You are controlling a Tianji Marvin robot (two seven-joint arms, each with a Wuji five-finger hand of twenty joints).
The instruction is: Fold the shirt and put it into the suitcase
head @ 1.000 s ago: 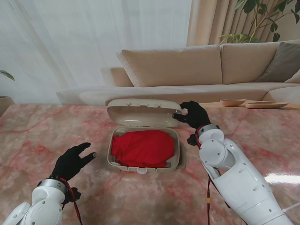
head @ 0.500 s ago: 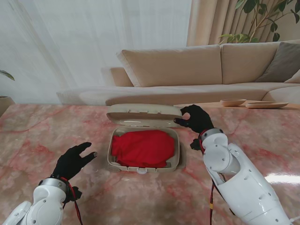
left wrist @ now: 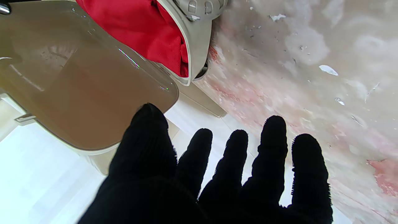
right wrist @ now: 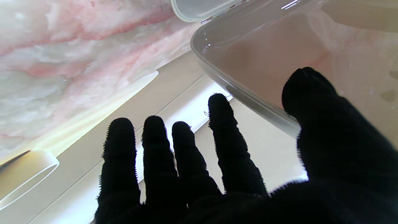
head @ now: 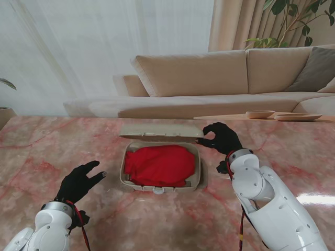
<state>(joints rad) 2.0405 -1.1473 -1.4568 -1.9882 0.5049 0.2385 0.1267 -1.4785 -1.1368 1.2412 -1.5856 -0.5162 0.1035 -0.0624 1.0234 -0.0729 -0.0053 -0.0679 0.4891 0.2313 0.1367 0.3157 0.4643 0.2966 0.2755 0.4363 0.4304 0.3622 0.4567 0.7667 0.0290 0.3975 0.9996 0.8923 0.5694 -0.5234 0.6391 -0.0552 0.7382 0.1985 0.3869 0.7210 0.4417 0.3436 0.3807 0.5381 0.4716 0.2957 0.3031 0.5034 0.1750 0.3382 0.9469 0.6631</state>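
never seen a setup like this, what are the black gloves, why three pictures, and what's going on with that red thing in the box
The black gloves are a robot's two five-finger hands on white arms. The wide picture comes from a camera on the robot's stand, looking down at a pink marble table. The other two come from cameras on each wrist, looking along the fingers, and they appear upside down.

On the table sits a small beige suitcase with a folded red shirt inside. The right hand is at the right corner of the lid, thumb against it, tipping it down over the shirt; whether it truly grips is unclear. The left hand holds nothing, fingers spread, left of the suitcase. A sofa stands behind.
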